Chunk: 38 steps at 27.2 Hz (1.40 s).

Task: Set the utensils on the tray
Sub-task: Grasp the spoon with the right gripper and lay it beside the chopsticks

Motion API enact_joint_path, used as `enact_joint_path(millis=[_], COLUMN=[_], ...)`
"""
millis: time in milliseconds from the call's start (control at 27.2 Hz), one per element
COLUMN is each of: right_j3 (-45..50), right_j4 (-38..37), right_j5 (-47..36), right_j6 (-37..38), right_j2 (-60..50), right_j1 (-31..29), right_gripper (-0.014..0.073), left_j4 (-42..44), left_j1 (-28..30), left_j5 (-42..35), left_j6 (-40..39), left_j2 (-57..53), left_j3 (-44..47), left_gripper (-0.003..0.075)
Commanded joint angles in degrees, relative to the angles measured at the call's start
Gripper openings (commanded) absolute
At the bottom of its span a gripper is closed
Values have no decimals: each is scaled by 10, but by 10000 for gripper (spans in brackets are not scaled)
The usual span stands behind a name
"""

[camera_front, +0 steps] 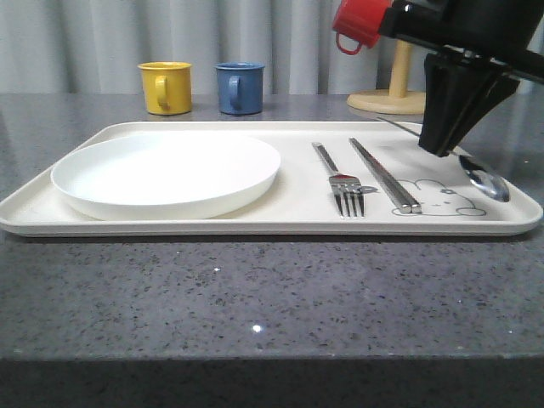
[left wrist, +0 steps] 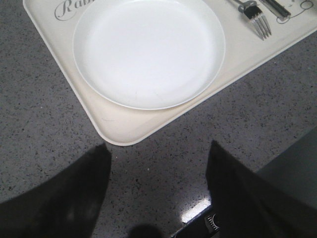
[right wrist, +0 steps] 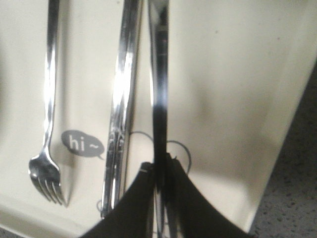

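The tray [camera_front: 289,217] is cream, with a grey rabbit drawing [camera_front: 446,197] outlined at one end, grey script [left wrist: 74,7] and a grey "hi ~" bubble [right wrist: 82,144]. The plate [camera_front: 166,174] is plain white. The fork [camera_front: 340,180], chopsticks [camera_front: 384,174] and spoon [camera_front: 484,180] are shiny silver. The desk [camera_front: 255,297] is dark grey, speckled. Behind stand a yellow mug [camera_front: 165,87], a blue mug [camera_front: 239,87] and a red mug [camera_front: 361,23]. The right claw [camera_front: 444,144] is black.

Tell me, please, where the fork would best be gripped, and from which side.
Probably mid-handle, from straight above. The fork lies flat on the tray, its handle slim and straight, with bare tray on both sides: the plate and chopsticks lie apart from it.
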Motion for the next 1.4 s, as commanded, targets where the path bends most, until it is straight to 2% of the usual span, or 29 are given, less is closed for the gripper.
enact_joint_path(millis=[0, 367, 698, 845, 1359], right_j3=[-18, -17, -17, -17, -17], right_j4=[8, -19, -26, -30, -77], right_j5=[-24, -60, -77, -77, -97], right_j6=[28, 47, 47, 47, 42], right_j2=[-17, -14, -6, 3, -41], right_j1=[-1, -1, -1, -1, -1], right_gripper=[6, 32, 182, 221, 230], left_j4=[-7, -7, -7, -7, -7], left_j1=[-4, -4, -4, -4, -4], left_j5=[-33, -33, -33, -33, -33], left_j6=[-5, -5, -5, -5, -5], left_j2=[1, 1, 1, 1, 1], left_j3=[-15, -15, -15, -15, -15], left_gripper=[423, 422, 422, 422, 422])
